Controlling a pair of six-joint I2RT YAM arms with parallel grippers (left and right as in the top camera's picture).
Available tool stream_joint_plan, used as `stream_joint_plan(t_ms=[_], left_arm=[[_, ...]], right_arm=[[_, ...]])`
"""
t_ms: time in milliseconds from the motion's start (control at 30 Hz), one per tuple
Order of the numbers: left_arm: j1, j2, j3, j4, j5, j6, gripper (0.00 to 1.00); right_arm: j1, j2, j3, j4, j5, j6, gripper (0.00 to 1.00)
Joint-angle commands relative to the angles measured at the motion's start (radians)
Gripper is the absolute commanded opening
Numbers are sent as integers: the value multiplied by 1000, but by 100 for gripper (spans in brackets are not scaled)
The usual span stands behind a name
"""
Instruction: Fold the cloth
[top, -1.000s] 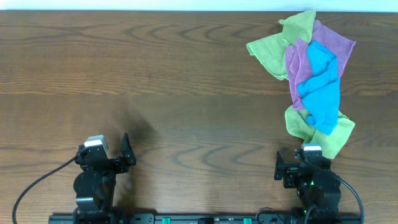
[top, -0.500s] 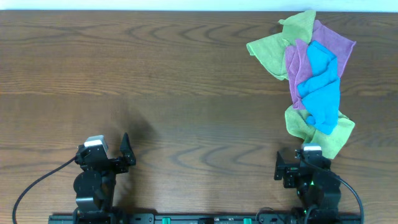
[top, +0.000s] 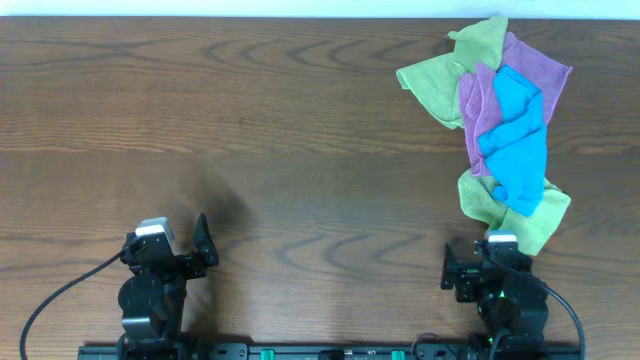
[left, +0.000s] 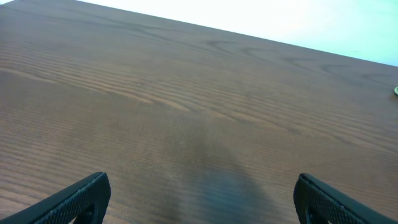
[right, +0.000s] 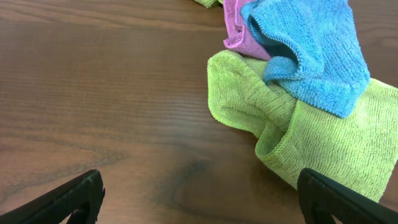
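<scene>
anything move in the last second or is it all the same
Nothing visibly changed. The left gripper and right gripper are open and empty at the near edge of the table, as before. The cloth pile of green, purple and blue cloths lies in the same crumpled heap at the far right, untouched.

- Overhead: fixed above the table (top: 300, 150), far off, looking straight down. The left arm (top: 155, 285) and right arm (top: 505, 295) sit at the bottom edge.
- Left wrist: low and close to the wood, facing forward across it to the far edge. The left fingertips (left: 81, 196) frame the lower corners.
- Right wrist: low and near, facing forward at the near end of the pile of cloths (right: 323, 143). The right fingertips (right: 74, 199) frame the lower corners.
- Shared: overhead and right wrist both show that near end of the pile.
</scene>
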Motion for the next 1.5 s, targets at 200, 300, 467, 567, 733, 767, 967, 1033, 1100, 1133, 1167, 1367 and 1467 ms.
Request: stream_joint_plan(t_ms=[200,300,467,567,733,767,967,1033,1100,1133,1167,1367,1467], left_arm=[[3,-6,-22,-6,-18,-11,95],[3,-6,-22,-6,-18,-11,95],[3,-6,-22,-5,-18,-11,95],[3,-6,-22,-6,-18,-11,95],[3,-6,-22,-5,-18,-11,96],[3,-6,-22,-6,-18,-11,95],[3,-6,-22,-6,-18,-11,95],[3,-6,-22,-6,-18,-11,95],[3,-6,-22,-6,-18,-11,95],[3,-6,-22,-6,-18,-11,95],[3,-6,-22,-6,-18,-11,96],[3,-6,-22,-5,-18,-11,96],[3,-6,-22,-6,-18,-11,95]], right_arm=[[-8,-9,-6,7,2,-4,99],[-8,-9,-6,134,-29,19,99],[-8,-9,-6,373,-224,378,99],[-8,-9,-6,454,-215,414,99],[-9,5,-6,518,-200,518,99],[-9,21,-6,519,-194,519,99],[-9,266,17,566,-172,519,99],[-9,381,59,586,-171,518,99],[-9,512,136,577,-172,505,99],[-9,562,173,563,-172,496,99],[-9,606,208,544,-171,488,99],[-10,940,544,194,-26,481,99],[-18,1087,695,-55,105,509,99]])
